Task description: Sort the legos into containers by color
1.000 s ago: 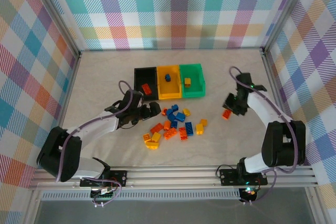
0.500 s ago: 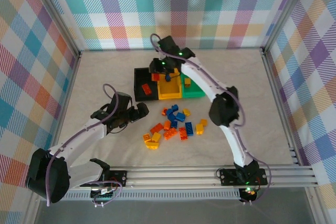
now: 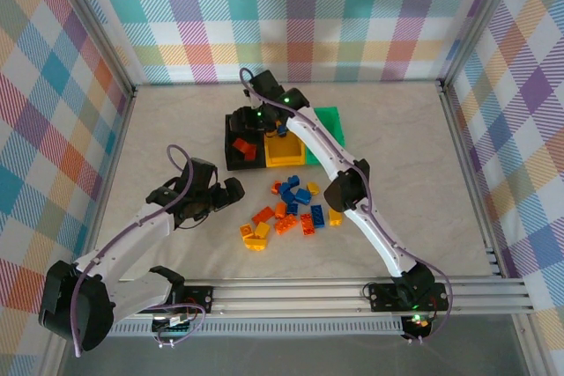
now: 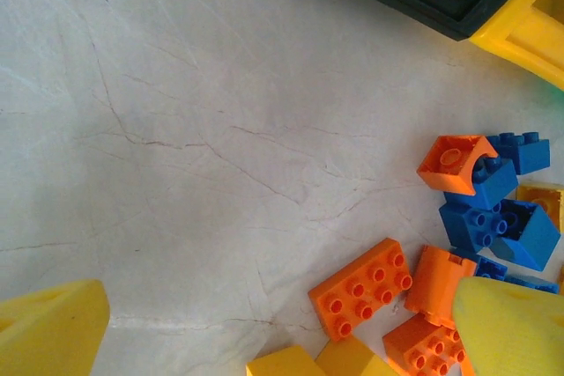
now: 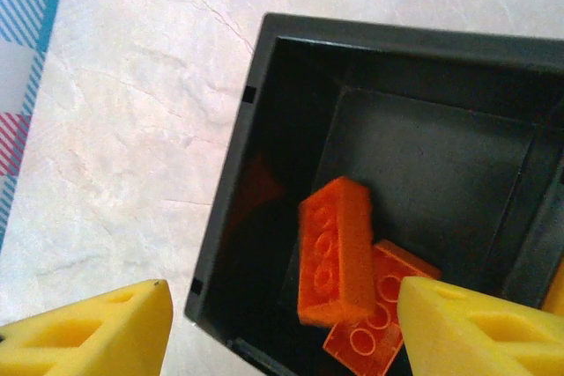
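Your right tool [image 5: 282,297] hangs over the black bin [image 5: 264,41] at the left end of the row, fingers spread wide, with two orange bricks [image 5: 333,248] lying inside. Your left tool [image 4: 280,297] is spread wide too, over the tabletop [image 4: 176,129] just left of the loose legos [image 3: 295,209].

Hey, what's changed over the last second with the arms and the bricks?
The right gripper swung from the right over to the black bin, carrying an orange brick, and opened. That brick now lies on a second brick inside. The left gripper, open throughout, drew back leftward from the pile. The pile itself is unchanged.
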